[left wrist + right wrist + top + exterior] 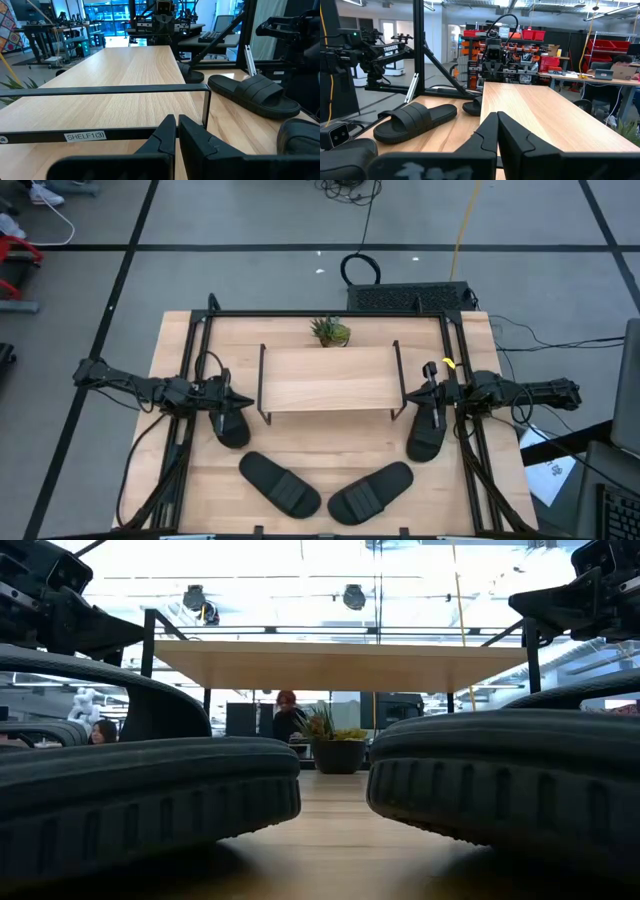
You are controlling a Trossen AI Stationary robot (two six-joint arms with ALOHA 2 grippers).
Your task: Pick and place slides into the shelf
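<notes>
The shelf (pixel 328 380), a low rack with a light plank top and thin black frames, stands mid-table. Two black slides (pixel 280 483) (pixel 370 492) lie flat near the table's front edge. A third slide (pixel 232 425) lies by the shelf's left end, partly under my left gripper (pixel 245 400). A further one (pixel 428 430) lies by the right end, partly under my right gripper (pixel 415 393). Both grippers point level at the shelf's ends, shut, with nothing between the fingers (pixel 177 135) (pixel 497 132).
A small potted plant (pixel 331 332) stands on the table behind the shelf. Black frame rails (pixel 190 380) (pixel 462 380) run along the table's left and right sides. In the low view the two front slides (pixel 140 800) (pixel 510 790) fill the foreground.
</notes>
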